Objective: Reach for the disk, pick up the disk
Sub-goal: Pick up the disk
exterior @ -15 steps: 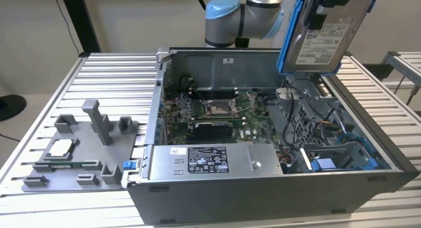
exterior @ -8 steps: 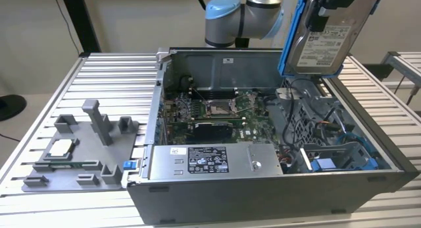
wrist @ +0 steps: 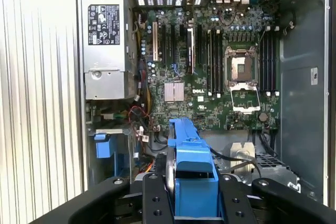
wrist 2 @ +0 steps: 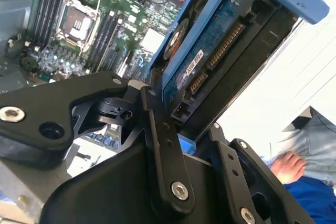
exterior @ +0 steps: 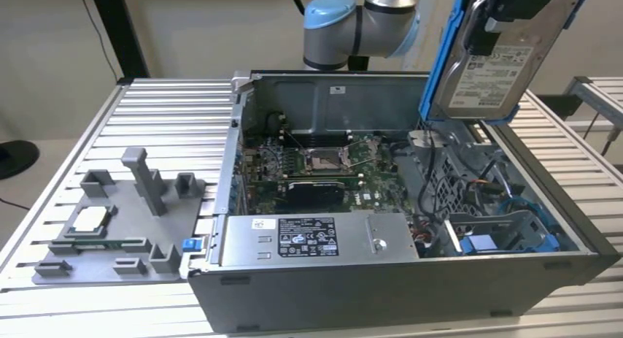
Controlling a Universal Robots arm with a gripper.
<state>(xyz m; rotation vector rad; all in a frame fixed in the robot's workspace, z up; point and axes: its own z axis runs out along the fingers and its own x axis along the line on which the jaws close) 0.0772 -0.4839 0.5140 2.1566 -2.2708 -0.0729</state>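
Above the open grey metal computer case (exterior: 389,279), the black two-fingered gripper (wrist 2: 178,129) is clamped on the flat silver-grey disk in its blue plastic bracket (exterior: 497,60), holding it on edge, lifted clear over the drive-bay end.

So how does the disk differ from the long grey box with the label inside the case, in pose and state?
The disk hangs lifted above the open case, clamped in the pincer; the grey box sits mounted along the case's near wall. The disk stands nearly upright, while the grey box lies flat. The disk wears a blue bracket; the box has none. Both are grey metal with a printed label.
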